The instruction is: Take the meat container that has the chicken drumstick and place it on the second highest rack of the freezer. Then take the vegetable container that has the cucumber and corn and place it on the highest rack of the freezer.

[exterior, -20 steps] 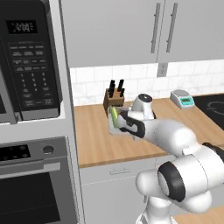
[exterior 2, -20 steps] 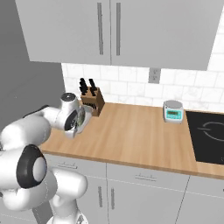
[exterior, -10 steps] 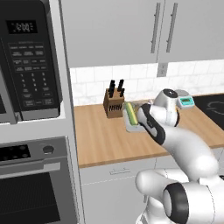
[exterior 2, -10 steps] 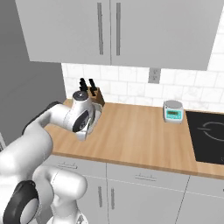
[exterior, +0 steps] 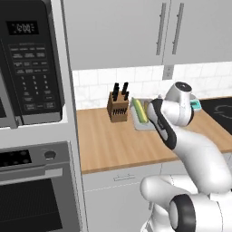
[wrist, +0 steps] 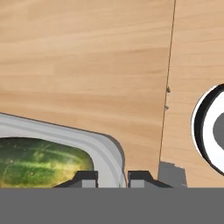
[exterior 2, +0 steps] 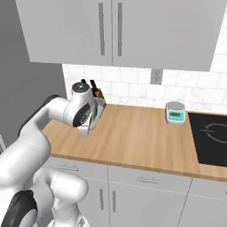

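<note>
Gripper (wrist: 111, 177) clamped on the rim of the vegetable container (wrist: 105, 146), finger tips close together astride the grey wall at one rounded corner. Inside the tray, right beside that corner, a mottled green surface of the cucumber and corn (wrist: 41, 162), seen too close to tell which of the two. Beneath, pale wooden counter (wrist: 87, 65) with a thin seam running down it. In the left base view, same grey container (exterior: 144, 124) held tilted above the countertop, just in front of the white wrist, with a yellow-green piece (exterior: 138, 110) lying lengthwise in it; whether the tray touches the wood, cannot tell. In the right base view, the tray (exterior 2: 98, 113) mostly hidden behind the white hand, a sliver of green at its edge. Just beside it toward the wall, a wooden knife block (exterior: 118, 108) with dark handles. Farther along the counter, a small kitchen scale (exterior 2: 175, 112) with teal face, display too small to read, and a black cooktop (exterior 2: 213, 137) at the edge. White tile backsplash with a wall outlet (exterior 2: 155, 76), grey upper cabinets (exterior 2: 111, 31) with bar handles. Off to the side, a black microwave (exterior: 27, 68) with lit display and keypad, characters illegible, above a wall oven (exterior: 31, 190) with a knob and small display, also unreadable. No brand marks legible anywhere.
</note>
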